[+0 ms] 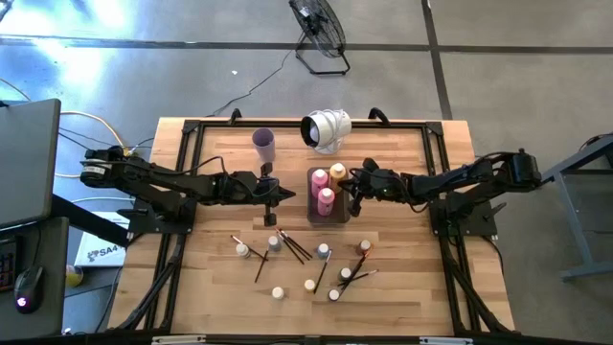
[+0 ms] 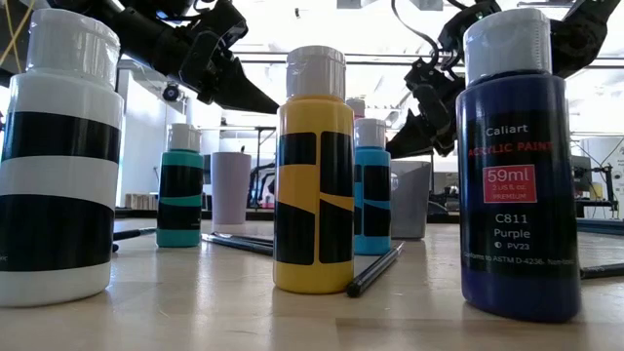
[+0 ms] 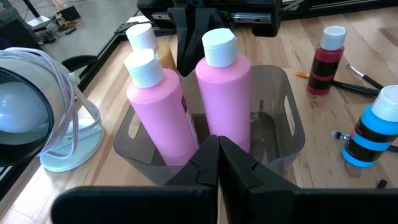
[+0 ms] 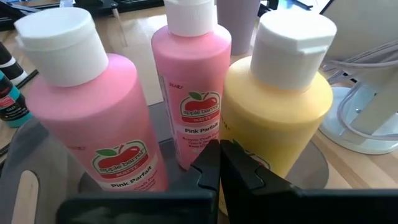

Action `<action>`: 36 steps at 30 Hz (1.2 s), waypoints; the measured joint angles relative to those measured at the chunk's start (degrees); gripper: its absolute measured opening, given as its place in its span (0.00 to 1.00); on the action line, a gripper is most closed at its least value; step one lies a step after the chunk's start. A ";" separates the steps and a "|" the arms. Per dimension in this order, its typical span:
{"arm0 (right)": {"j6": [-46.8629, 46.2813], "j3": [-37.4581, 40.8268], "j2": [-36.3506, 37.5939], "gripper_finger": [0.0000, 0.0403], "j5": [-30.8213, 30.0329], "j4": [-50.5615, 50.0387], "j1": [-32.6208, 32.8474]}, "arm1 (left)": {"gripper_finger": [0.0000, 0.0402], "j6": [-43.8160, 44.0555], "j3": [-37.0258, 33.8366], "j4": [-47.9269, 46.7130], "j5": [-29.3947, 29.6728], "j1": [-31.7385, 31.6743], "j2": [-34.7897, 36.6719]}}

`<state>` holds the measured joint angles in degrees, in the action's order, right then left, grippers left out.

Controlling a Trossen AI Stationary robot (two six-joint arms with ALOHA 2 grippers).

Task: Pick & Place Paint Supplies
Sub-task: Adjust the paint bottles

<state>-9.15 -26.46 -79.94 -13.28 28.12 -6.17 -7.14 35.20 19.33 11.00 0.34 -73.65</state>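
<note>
The clear grey tray (image 1: 335,217) stands mid-table and holds two pink bottles (image 1: 327,198) and an orange one (image 1: 337,172), all upright on their bases. My left gripper (image 1: 290,196) hovers shut just left of the tray, seen close in its wrist view (image 3: 217,155). My right gripper (image 1: 353,199) is shut at the tray's right side, its fingertips before the orange bottle (image 4: 280,106) and a pink one (image 4: 193,81). Several small white-capped bottles (image 1: 275,243) stand and thin brushes (image 1: 292,245) lie toward the near edge.
A lilac cup (image 1: 264,144) and a white lamp-like device (image 1: 326,129) stand at the far side. In the low view, small white-and-black (image 2: 58,166), yellow (image 2: 314,175) and purple (image 2: 515,175) bottles stand near the camera, with a brush (image 2: 375,271) between them.
</note>
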 joint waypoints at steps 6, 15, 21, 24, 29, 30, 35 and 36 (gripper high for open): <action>-0.02 0.00 0.00 0.00 3.10 0.04 0.01 | 0.00 0.27 0.00 0.02 -0.04 0.00 0.00; 0.41 0.00 3.47 0.00 7.30 -3.00 1.48 | 0.00 1.16 0.00 0.22 -4.55 -0.01 0.00; 0.49 0.00 11.61 0.00 7.02 -9.89 2.39 | 0.00 3.74 0.00 1.09 -10.01 -4.51 -0.89; 1.70 0.00 15.28 0.00 5.17 -12.20 3.82 | 0.00 4.72 -0.02 2.40 -12.31 -7.53 -3.03; 1.92 0.00 19.31 0.00 2.11 -14.31 6.05 | 0.00 5.85 -0.01 10.58 -19.25 -10.59 -9.15; 1.95 0.00 19.69 0.00 1.69 -14.26 6.47 | 0.00 6.45 0.04 12.32 -20.58 -10.93 -10.50; 3.19 0.00 20.65 0.00 1.20 -14.24 8.00 | 0.00 8.05 1.69 14.96 -22.51 -11.29 -16.08; 3.21 0.00 20.65 0.00 1.22 -14.21 8.13 | 0.00 8.10 2.37 14.75 -22.53 -11.21 -16.96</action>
<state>-5.93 -26.46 -59.29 -12.05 13.91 1.95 0.96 37.57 34.08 -11.53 -10.87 -90.61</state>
